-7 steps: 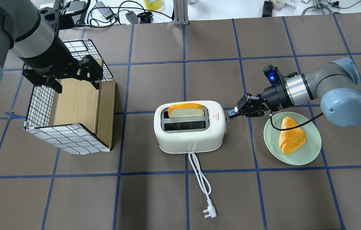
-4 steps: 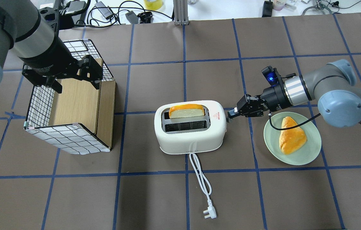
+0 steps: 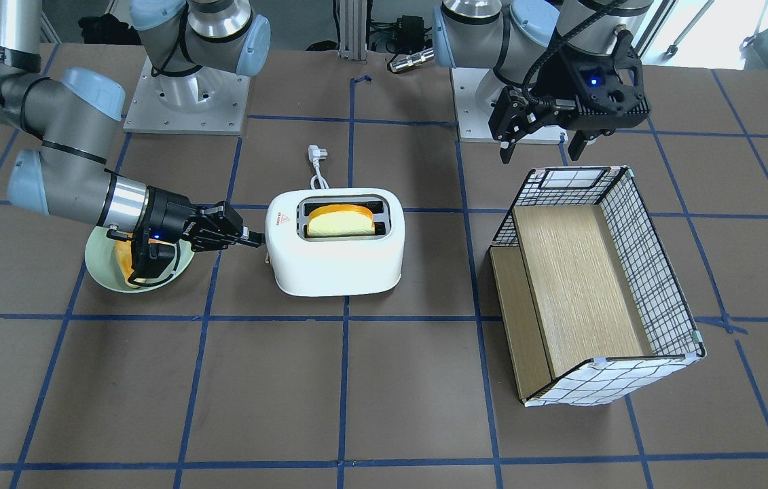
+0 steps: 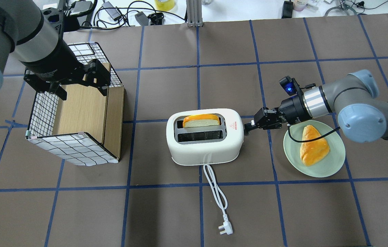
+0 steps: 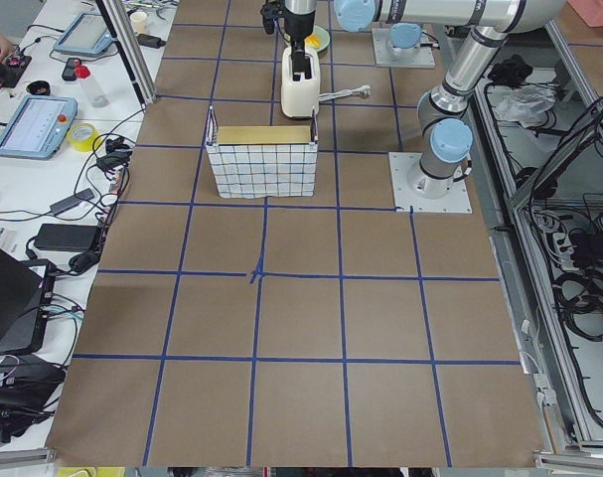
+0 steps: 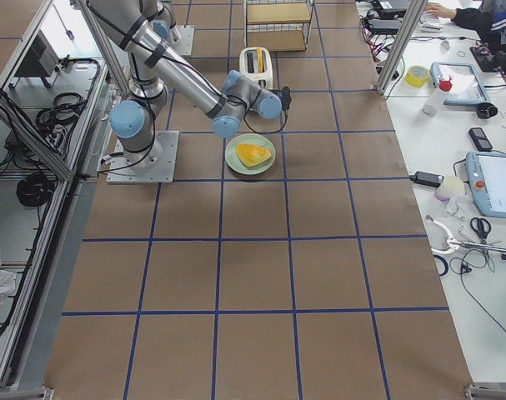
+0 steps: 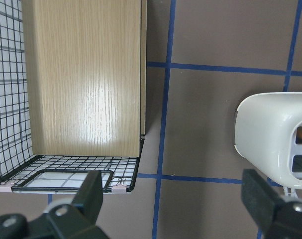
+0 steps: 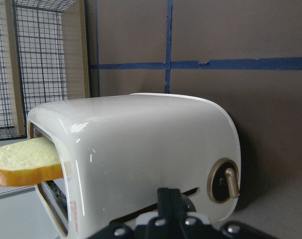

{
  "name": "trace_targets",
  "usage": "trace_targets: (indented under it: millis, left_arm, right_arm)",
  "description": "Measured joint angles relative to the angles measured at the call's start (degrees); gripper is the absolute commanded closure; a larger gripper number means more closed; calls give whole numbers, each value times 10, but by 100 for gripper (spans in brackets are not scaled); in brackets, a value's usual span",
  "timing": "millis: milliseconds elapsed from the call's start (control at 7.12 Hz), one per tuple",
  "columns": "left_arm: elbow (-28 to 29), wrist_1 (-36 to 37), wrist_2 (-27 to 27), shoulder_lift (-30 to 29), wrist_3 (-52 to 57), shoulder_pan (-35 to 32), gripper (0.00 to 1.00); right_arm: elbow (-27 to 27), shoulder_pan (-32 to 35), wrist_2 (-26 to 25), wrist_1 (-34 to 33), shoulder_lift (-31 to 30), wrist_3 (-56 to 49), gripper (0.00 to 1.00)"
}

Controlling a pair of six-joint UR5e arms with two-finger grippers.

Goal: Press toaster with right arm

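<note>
The white toaster [image 4: 204,147] stands mid-table with a slice of bread [image 4: 200,120] in its far slot. It also shows in the front view [image 3: 336,265] and the right wrist view [image 8: 151,149]. My right gripper [image 4: 248,127] is shut, and its tips rest against the toaster's right end where the lever slot is. The lever knob is hidden under the fingertips [image 8: 169,199]. A brown dial [image 8: 223,181] sits beside them. My left gripper [image 4: 79,84] is open and empty above the checkered box [image 4: 77,151].
A green plate [image 4: 331,168] with a piece of bread [image 4: 314,145] lies under my right wrist. The toaster's white cord and plug [image 4: 224,229] trail toward the table's near edge. The wire-and-wood box stands at the left.
My right gripper has moved down along the toaster's end. The bread slice sits a little lower in the slot. The left arm has not moved.
</note>
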Motion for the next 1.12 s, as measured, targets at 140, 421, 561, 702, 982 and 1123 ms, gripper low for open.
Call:
trace_targets:
  millis: [140,421,561,702,982,1123]
  left_arm:
    - [0,0,0,0,0,0,0]
    - [0,0,0,0,0,0,0]
    - [0,0,0,0,0,0,0]
    - [0,0,0,0,0,0,0]
    - [0,0,0,0,0,0,0]
    - [0,0,0,0,0,0,0]
  right_arm:
    - [1,0,-4,-8,2,-3,100]
    - [1,1,-12,-15,4,-3,100]
    - [1,1,-15,-15,3,1,100]
    - [-2,1,-17,-14,0,18,100]
    - [-12,2,-29,-12,-27,107,93]
    - [-24,3,-49,-8,-50,159,80]
